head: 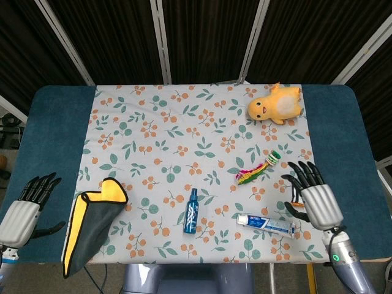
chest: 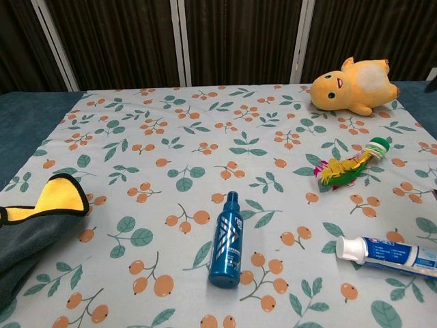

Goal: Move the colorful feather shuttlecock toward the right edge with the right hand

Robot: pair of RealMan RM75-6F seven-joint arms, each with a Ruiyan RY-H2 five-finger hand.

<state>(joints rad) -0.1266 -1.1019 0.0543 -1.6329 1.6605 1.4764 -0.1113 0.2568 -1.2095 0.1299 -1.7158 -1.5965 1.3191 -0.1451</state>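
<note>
The colorful feather shuttlecock (head: 256, 169) (chest: 347, 166) lies on the floral cloth right of centre, green base toward the far right, feathers toward the near left. My right hand (head: 315, 199) hovers open, fingers spread, over the cloth's right part, just near-right of the shuttlecock and not touching it. It covers the small orange-and-black item that lay there. My left hand (head: 24, 205) hovers open at the table's near left edge. Only the right hand's fingertips show in the chest view, at its right edge.
A yellow plush toy (head: 274, 104) lies at the far right. A toothpaste tube (head: 266, 225) sits near the front right, a blue spray bottle (head: 192, 211) at front centre, a grey-and-yellow cloth (head: 92, 220) at front left.
</note>
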